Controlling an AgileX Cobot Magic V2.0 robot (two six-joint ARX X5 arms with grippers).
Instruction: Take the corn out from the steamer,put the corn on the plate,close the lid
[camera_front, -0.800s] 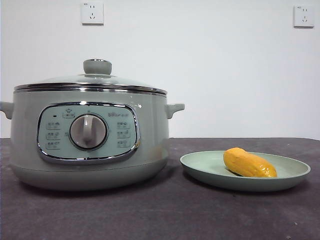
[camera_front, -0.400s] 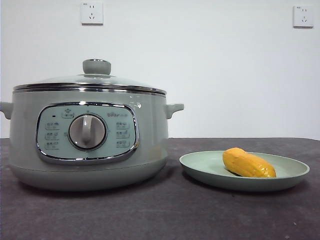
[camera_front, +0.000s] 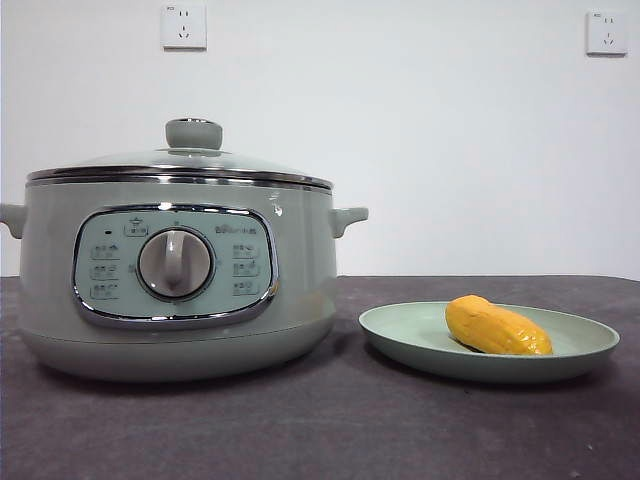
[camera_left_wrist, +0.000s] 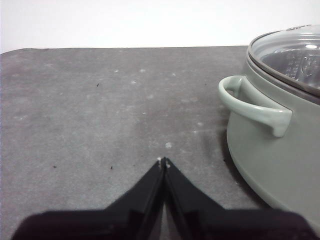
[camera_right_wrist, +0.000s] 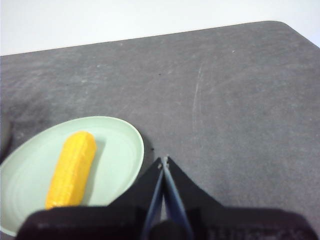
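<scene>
The pale grey-green steamer (camera_front: 175, 275) stands at the left of the front view with its glass lid (camera_front: 185, 158) seated on the steel rim. The yellow-orange corn (camera_front: 497, 327) lies on the pale green plate (camera_front: 400, 335) to the right of the pot. My left gripper (camera_left_wrist: 163, 162) is shut and empty above the table, beside the steamer's side handle (camera_left_wrist: 255, 105). My right gripper (camera_right_wrist: 164, 161) is shut and empty, just beside the plate's rim (camera_right_wrist: 137, 145); the corn (camera_right_wrist: 72, 169) also shows in that view. Neither arm shows in the front view.
The dark grey table mat (camera_front: 330, 420) runs under both things. Its far edge and a rounded corner (camera_right_wrist: 280, 25) show in the right wrist view. Two wall sockets (camera_front: 184, 25) are on the white wall behind.
</scene>
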